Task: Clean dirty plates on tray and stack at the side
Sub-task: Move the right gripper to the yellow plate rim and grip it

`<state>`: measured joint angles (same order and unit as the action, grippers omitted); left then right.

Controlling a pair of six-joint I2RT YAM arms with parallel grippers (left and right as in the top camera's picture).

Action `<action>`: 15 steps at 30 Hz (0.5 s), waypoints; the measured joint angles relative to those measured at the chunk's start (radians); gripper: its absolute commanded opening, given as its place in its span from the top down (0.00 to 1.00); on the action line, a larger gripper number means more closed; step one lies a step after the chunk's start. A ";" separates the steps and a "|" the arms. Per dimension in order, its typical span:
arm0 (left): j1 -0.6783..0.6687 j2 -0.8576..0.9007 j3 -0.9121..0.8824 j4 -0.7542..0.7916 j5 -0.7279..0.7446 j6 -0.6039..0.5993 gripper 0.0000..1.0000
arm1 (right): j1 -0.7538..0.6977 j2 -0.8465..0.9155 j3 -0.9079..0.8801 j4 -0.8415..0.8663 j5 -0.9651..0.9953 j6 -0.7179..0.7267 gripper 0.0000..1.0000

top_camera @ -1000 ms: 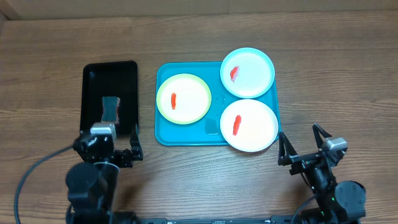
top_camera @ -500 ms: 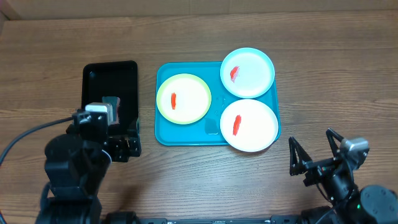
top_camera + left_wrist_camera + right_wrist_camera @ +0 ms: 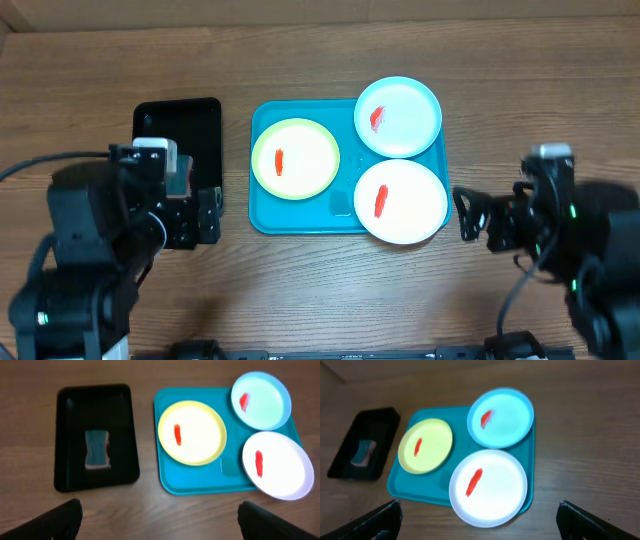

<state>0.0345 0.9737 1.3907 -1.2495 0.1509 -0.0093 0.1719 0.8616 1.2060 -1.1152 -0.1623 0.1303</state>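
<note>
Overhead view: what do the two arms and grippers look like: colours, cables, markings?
Both arms are black with bulky rounded joints. The left gripper and right gripper are slim, black and two-fingered. Each wrist carries a small pale grey camera block. Thin black cables loop off both arms. No markings are readable; small green lights glow on the right arm.

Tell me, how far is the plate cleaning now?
Done: nothing; the yellow-green plate, blue plate and white plate lie on the tray, each with a red smear. In hand: nothing; left tool and right tool are open, sponge lies in the black tray. Left: wipe three, stack beside.
</note>
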 measured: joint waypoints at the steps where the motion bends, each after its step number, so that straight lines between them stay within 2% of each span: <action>1: 0.000 0.016 0.006 -0.004 0.001 0.000 0.00 | 0.000 0.044 0.031 -0.016 -0.006 0.000 0.00; 7: 0.000 0.109 0.009 -0.008 0.015 -0.009 0.00 | 0.000 0.238 0.088 -0.026 -0.090 0.000 0.00; 11: 0.000 0.182 0.010 0.001 0.061 -0.019 0.00 | 0.000 0.336 0.088 -0.020 -0.165 -0.003 0.13; 15: 0.000 0.242 0.010 0.019 0.073 -0.024 0.00 | 0.000 0.410 0.088 -0.019 -0.194 0.017 0.19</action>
<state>0.0345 1.2160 1.4002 -1.2301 0.2237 -0.0330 0.1719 1.2720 1.2938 -1.1339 -0.3565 0.1471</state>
